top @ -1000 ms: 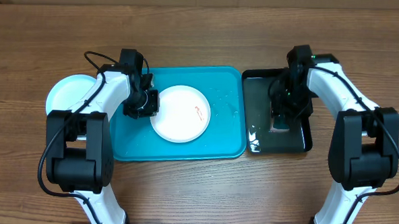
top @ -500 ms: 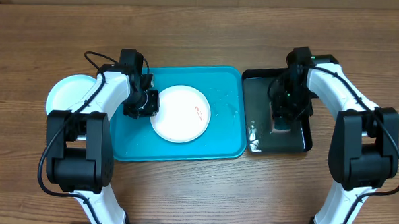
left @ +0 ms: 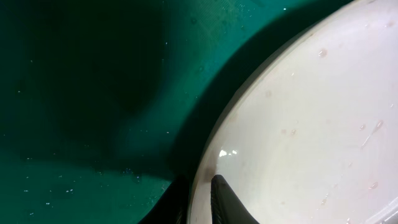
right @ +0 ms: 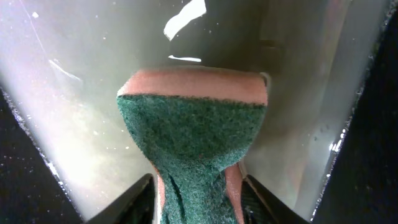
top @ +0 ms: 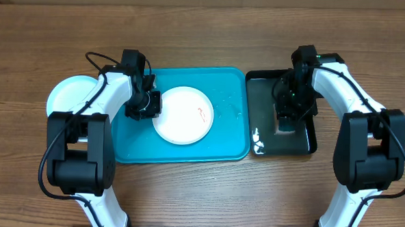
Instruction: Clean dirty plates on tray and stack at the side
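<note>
A white plate with a small red smear lies on the teal tray. My left gripper is shut on the plate's left rim; in the left wrist view its fingers pinch the white rim over the tray floor. A light blue plate lies on the table left of the tray, partly under the left arm. The lime-green-rimmed plate is out of view. My right gripper is over the black tray, shut on a green and pink sponge.
The glossy black tray holds water and stands right against the teal tray. Bare wooden table lies behind and in front of both trays.
</note>
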Robot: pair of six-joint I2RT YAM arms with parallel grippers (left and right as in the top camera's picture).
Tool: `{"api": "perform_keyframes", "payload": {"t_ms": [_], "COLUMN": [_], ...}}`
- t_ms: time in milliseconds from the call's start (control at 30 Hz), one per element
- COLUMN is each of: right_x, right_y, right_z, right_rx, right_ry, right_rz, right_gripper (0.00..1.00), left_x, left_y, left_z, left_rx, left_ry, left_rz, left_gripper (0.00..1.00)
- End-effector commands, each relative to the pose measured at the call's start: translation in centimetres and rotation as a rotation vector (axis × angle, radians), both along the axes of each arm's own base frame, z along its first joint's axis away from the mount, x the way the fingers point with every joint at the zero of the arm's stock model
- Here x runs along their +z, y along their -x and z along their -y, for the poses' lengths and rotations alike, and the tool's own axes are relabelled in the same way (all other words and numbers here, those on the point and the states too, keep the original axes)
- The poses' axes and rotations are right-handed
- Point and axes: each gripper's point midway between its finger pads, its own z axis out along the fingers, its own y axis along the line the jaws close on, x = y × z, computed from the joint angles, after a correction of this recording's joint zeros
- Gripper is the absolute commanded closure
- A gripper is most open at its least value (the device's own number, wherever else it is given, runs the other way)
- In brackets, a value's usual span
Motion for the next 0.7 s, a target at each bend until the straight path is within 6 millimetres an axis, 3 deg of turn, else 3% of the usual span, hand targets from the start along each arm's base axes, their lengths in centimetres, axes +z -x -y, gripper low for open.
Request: {"api": "perform_keyframes", "payload": {"t_ms": [0, 667], "right_x": [1.50, 1.39], "right_y": [-0.62, -0.84], "right_z": [-0.50, -1.05], "right_rx": [-0.003, 0.030], "right_ry": [-0.023, 0.010], "right_rz": [0.047, 0.067], "right_gripper": [0.56, 0.63], "left_x": [0.57, 0.57], "left_y": [-0.06, -0.06], "left_z": [-0.07, -0.07], "left_rx": [-0.012, -0.012], "left_ry": [-0.006, -0.006], "left_rz": [0.020, 0.020], "left_gripper": [0.84, 0.84]}}
